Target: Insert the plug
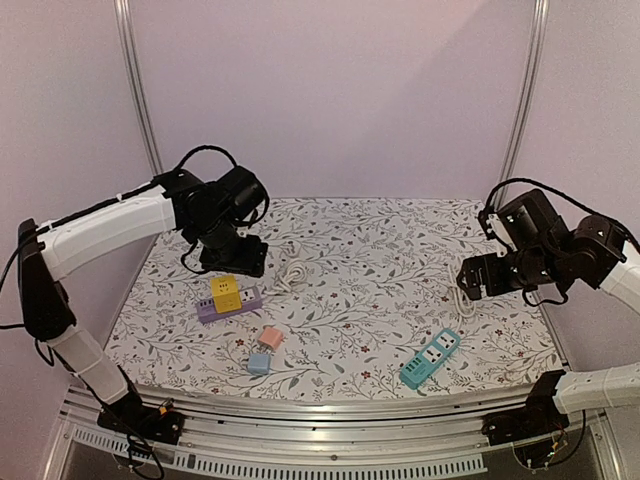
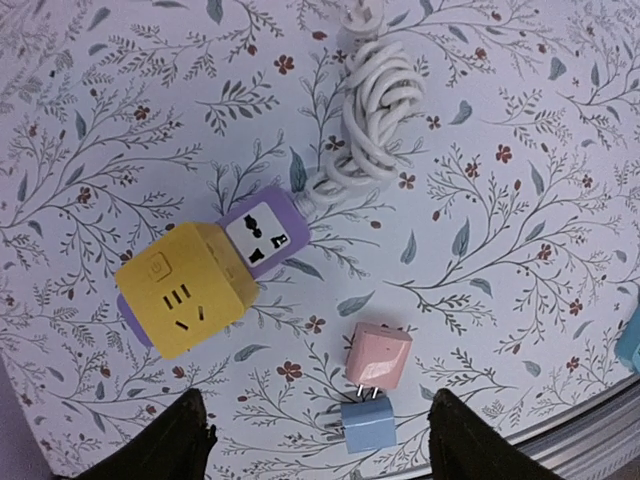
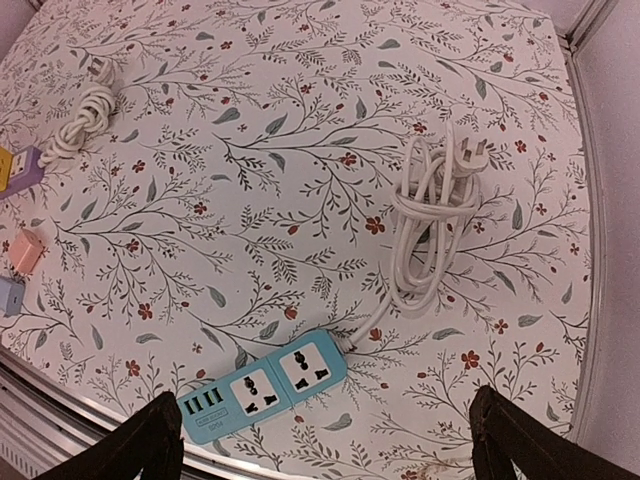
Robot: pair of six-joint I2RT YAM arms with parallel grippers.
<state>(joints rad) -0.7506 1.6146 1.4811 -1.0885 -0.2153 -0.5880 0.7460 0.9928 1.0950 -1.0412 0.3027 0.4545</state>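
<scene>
A yellow cube adapter [image 2: 187, 288] sits plugged into the middle of the purple power strip [image 2: 262, 228], leaving one socket of the strip bare. A pink plug [image 2: 379, 358] lies on the table with its two prongs touching a pale blue plug [image 2: 367, 425]. My left gripper [image 2: 320, 450] hovers above them, open and holding nothing, its fingertips [image 2: 160, 445] wide on either side of the two plugs. In the top view the left gripper [image 1: 240, 255] hangs just behind the yellow cube [image 1: 225, 288]. My right gripper [image 3: 325, 445] is open and empty near the teal power strip [image 3: 264, 387].
The purple strip's white cord [image 2: 375, 110] lies coiled behind it. The teal strip's white cord [image 3: 432, 225] is bundled at the right, near the right gripper [image 1: 470, 280]. The table's front edge runs close to the blue plug [image 1: 259, 363] and the teal strip [image 1: 431, 358].
</scene>
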